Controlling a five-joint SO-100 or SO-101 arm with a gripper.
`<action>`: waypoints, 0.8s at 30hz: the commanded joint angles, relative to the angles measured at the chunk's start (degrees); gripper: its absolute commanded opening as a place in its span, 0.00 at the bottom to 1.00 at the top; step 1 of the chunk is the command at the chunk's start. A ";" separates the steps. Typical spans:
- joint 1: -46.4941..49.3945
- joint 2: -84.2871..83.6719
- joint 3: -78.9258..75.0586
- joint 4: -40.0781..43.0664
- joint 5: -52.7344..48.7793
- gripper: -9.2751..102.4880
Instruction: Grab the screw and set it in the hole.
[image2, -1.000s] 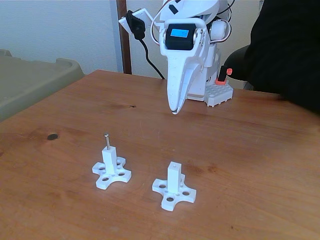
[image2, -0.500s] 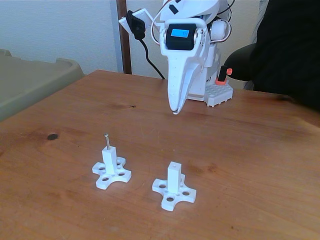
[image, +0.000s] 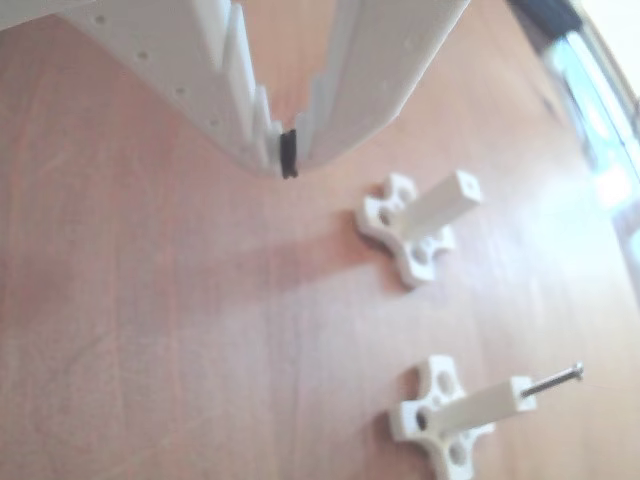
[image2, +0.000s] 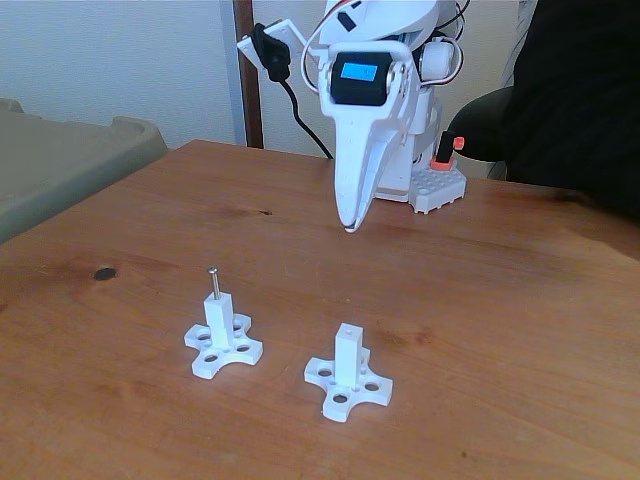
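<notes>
Since a second ago the end effector has barely moved; nothing else has shifted. The screw, thin and silver with a small round head, stands upright in the post at 9 o'clock of the empty post, whose hole faces up. The grab seems not yet begun: next it must descend toward 7 o'clock and part its fingers, now together and empty above the counter.
</notes>
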 joint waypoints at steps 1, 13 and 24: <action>0.35 -5.62 -6.50 -0.53 -0.26 0.04; 0.18 -24.70 -24.87 -0.26 1.14 0.04; 1.23 -43.07 -39.73 -0.53 2.72 0.04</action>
